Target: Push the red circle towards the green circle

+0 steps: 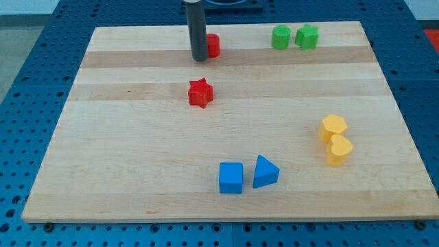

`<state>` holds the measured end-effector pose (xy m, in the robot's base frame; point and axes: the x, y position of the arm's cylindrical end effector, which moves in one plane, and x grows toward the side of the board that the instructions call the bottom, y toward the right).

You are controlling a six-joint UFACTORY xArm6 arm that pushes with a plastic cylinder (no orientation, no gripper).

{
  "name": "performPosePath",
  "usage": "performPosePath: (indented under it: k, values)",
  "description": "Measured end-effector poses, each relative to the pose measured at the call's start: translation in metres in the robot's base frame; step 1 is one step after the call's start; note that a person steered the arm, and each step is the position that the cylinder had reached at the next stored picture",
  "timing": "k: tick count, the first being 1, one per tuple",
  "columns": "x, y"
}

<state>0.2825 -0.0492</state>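
The red circle [213,45] lies near the view's top, partly hidden behind my rod. My tip [199,59] rests on the board right against the red circle's left side. The green circle [280,37] lies further to the view's right at about the same height, with a green star [306,36] just right of it. A red star [201,92] lies below my tip, toward the view's middle.
A wooden board [137,137] lies on a blue pegboard table. A yellow hexagon [333,127] and a yellow heart-like block [339,150] sit at the right. A blue cube [231,178] and a blue triangle [265,171] sit near the bottom.
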Motion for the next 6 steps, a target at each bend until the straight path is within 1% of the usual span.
performPosePath:
  k: [1, 2, 3, 4, 5, 6]
  values:
    - [-0.015, 0.032]
    - [-0.015, 0.001]
    - [-0.033, -0.024]
    - [-0.044, -0.003]
    - [-0.055, 0.034]
    - [-0.055, 0.047]
